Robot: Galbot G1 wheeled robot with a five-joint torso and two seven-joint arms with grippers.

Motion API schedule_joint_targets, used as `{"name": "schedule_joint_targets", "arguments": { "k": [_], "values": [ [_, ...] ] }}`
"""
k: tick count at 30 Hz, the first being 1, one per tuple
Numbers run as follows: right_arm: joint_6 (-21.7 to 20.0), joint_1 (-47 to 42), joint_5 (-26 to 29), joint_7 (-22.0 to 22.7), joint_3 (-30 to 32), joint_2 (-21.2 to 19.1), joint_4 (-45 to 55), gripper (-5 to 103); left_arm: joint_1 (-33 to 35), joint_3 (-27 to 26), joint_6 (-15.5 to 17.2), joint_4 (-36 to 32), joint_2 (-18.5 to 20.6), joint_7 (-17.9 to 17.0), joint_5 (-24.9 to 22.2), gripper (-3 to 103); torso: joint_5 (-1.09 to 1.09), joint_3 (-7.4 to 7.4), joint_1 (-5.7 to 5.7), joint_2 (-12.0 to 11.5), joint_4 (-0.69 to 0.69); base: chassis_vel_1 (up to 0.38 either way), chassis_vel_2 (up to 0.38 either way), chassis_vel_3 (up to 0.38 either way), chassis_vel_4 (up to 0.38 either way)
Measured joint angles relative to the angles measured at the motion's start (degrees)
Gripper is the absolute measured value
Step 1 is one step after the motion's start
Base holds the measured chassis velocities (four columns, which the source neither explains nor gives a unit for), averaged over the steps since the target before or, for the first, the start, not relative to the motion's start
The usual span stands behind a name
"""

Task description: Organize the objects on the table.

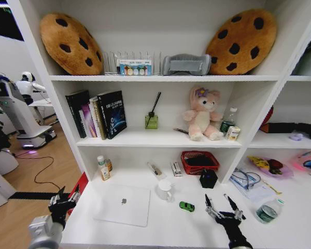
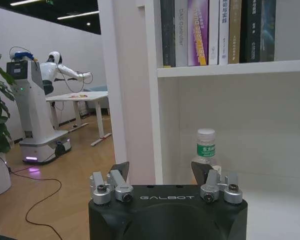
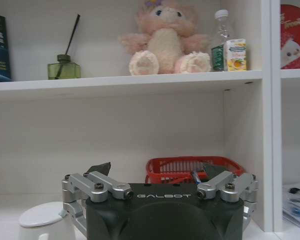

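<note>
While both hands hover released, left hand (image 1: 65, 199) off the worktop's (image 1: 160, 228) edge, right hand (image 1: 224, 206) just beside the green toy car (image 1: 186, 206), with laptop (image 1: 122, 204) left-front: likely risk, a descending finger nudging the car rolling.

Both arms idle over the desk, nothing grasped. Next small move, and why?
Probably ease the right tool left and down toward the green toy car. Its fingers are open and empty, and the car lies loose on the table, just left of that tool. The left tool hangs open at the table's left edge.
</note>
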Motion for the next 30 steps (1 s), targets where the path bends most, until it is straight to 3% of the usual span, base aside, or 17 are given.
{"name": "schedule_joint_targets", "arguments": {
  "k": [1, 2, 4, 10, 12, 13, 16, 17, 19, 22, 24, 25, 27, 30],
  "values": [
    [-0.06, 0.47, 0.36, -1.18, 0.3, -0.46, 0.04, 100, 0.93, 0.55, 0.12, -1.39, -1.45, 0.46, 0.52, 81, 0.01, 0.0, 0.0, 0.0, 0.0, 0.0, 0.0, 0.0, 0.0],
    [-0.06, 0.62, 0.57, -1.49, 0.38, -0.62, 0.08, 100, 1.2, 0.79, 0.23, -1.59, -1.88, 0.53, 0.79, 81, 0.0, 0.0, 0.0, 0.0, 0.02, 0.0, 0.0, 0.0, 0.0],
    [-0.07, 0.59, 1.27, -1.81, 0.67, -0.86, 0.21, 100, 1.4, 1.1, 0.25, -1.87, -2.24, 0.69, 1.19, 92, 0.0, 0.0, 0.0, 0.0, 0.0, 0.0, 0.0, 0.0, 0.0],
    [-0.84, -0.99, 1.64, -2.71, 3.26, -1.14, -0.21, 100, 1.37, 1.27, 0.25, -1.87, -2.21, 0.88, 1.36, 100, 0.0, 0.0, 0.01, 0.0, 0.0, 0.0, 0.0, 0.0, 0.0],
    [-2.76, -3.18, 4.53, -10.31, 7.59, -3.86, -2.59, 100, 1.29, 1.32, 0.25, -1.77, -2.1, 0.95, 1.41, 100, -0.02, 0.0, 0.01, 0.0, -0.02, 0.0, 0.0, 0.0, 0.0],
    [-2.76, -3.18, 4.53, -10.31, 7.59, -3.86, -2.59, 100, 1.29, 1.32, 0.25, -1.77, -2.1, 0.95, 1.41, 100, -0.02, 0.0, 0.01, 0.0, -0.02, 0.0, 0.0, 0.0, 0.0],
    [-4.23, -0.6, 8.21, -27.95, 12.64, -14.64, -12.61, 100, 1.21, 1.39, 0.22, -1.62, -1.96, 1.08, 1.47, 100, 0.0, 0.0, 0.0, 0.0, 0.0, 0.0, 0.0, 0.0, 0.0],
    [-4.23, -0.6, 8.21, -27.95, 12.64, -14.64, -12.61, 100, 1.21, 1.39, 0.22, -1.62, -1.96, 1.08, 1.47, 100, 0.0, 0.0, 0.0, 0.0, 0.0, 0.0, 0.0, 0.0, 0.0],
    [-4.01, 4.3, 9.83, -36.09, 12.92, -20.21, -19.37, 100, 1.17, 1.41, 0.19, -1.56, -1.9, 1.11, 1.5, 100, 0.03, 0.01, 0.01, -0.01, 0.02, 0.0, 0.0, 0.0, 0.0],
    [-3.95, 6.56, 10.99, -38.49, 12.2, -22.11, -21.81, 100, 1.15, 1.42, 0.17, -1.54, -1.88, 1.13, 1.51, 100, 0.02, 0.01, 0.01, -0.01, 0.03, 0.0, 0.0, 0.0, 0.0],
    [-4.17, 13.48, 13.23, -43.53, 8.41, -26.39, -28.46, 100, 1.12, 1.45, 0.12, -1.48, -1.84, 1.15, 1.53, 100, 0.02, 0.02, 0.02, -0.02, 0.03, 0.0, 0.0, 0.0, 0.0],
    [-4.17, 13.48, 13.23, -43.53, 8.41, -26.39, -28.46, 100, 1.12, 1.45, 0.12, -1.48, -1.84, 1.15, 1.53, 100, 0.02, 0.02, 0.02, -0.02, 0.03, 0.0, 0.0, 0.0, 0.0],
    [-4.26, 16.74, 13.29, -50.87, 6.58, -27.86, -32.02, 100, 1.11, 1.46, 0.1, -1.44, -1.8, 1.17, 1.55, 100, -0.01, 0.02, 0.02, -0.02, 0.02, 0.0, 0.0, 0.0, 0.0],
    [-3.93, 17.84, 13.18, -54.13, 5.73, -28.17, -33.46, 100, 1.1, 1.47, 0.08, -1.43, -1.79, 1.17, 1.55, 100, 0.0, 0.01, 0.02, -0.01, -0.01, 0.0, 0.0, 0.0, 0.0]
  ]
}}
